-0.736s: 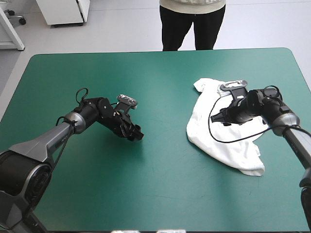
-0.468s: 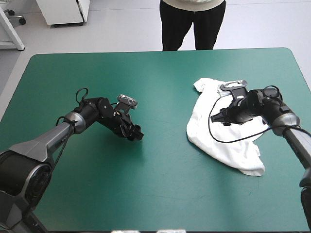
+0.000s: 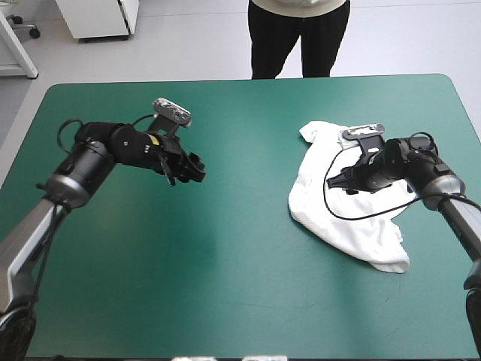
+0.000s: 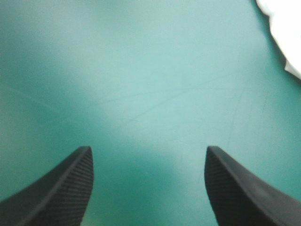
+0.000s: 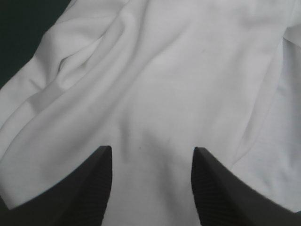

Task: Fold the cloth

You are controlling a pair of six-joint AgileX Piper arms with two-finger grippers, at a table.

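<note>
The white T-shirt [image 3: 353,237] lies crumpled on the teal-green bench [image 3: 240,286]; the right end effector [image 3: 338,182] hangs over it, fingers apart, gripping nothing; the left end effector [image 3: 197,168] is well apart from the T-shirt, open over bare cover.

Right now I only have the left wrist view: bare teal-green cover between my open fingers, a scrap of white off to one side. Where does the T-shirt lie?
Observer: On the right half of the table, well apart from the left gripper. The T-shirt is a crumpled heap.
Operator: Where is the right gripper?
Observer: The right gripper is over the heap's middle, its fingers open, white cloth between them, nothing pinched.
Operator: Which part is nearest the far edge?
Observer: What looks like a sleeve; the longer end trails toward the near right corner.
</note>
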